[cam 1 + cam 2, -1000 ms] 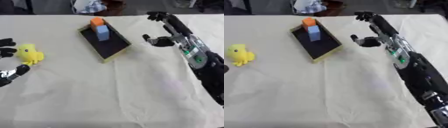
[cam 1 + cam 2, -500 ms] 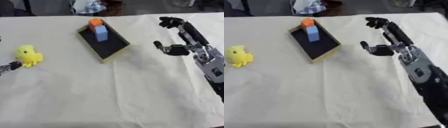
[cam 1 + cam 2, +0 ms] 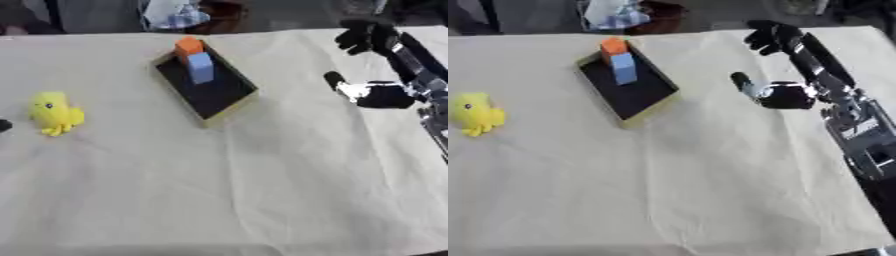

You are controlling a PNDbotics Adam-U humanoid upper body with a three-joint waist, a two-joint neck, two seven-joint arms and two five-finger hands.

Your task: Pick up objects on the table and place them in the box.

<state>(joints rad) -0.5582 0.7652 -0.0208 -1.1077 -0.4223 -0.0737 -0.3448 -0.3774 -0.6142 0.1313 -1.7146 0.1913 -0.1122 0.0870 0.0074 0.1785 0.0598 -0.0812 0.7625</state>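
The one thing left loose on the worktop (image 3: 710, 190) is the yellow duck (image 3: 54, 113), standing near the left edge, well apart from the box (image 3: 208, 86) and further still from the right robot hand (image 3: 785, 65). That hand hangs empty over the right side of the cloth, to the right of the box, fingers stretched away towards the far edge and thumb stuck out towards the box — relaxed and open, holding nothing.

Of the left robot hand (image 3: 3, 125) only a dark tip shows at the left edge of the left eye view, just below and beside the duck; whether its fingers are open or curled cannot be told. It is plainly the nearer of the two — the duck lies just up and to the right of it, while the right arm would have to cross the box and most of the worktop.

The box lies askew, its long axis running from the far left to the near right, with an orange block (image 3: 189, 46) and a blue block (image 3: 200, 67) already inside at its far end. Its near half is bare. From the duck, the box lies to the right and a little further away, so a carry from the left side would likely end over that free near half.
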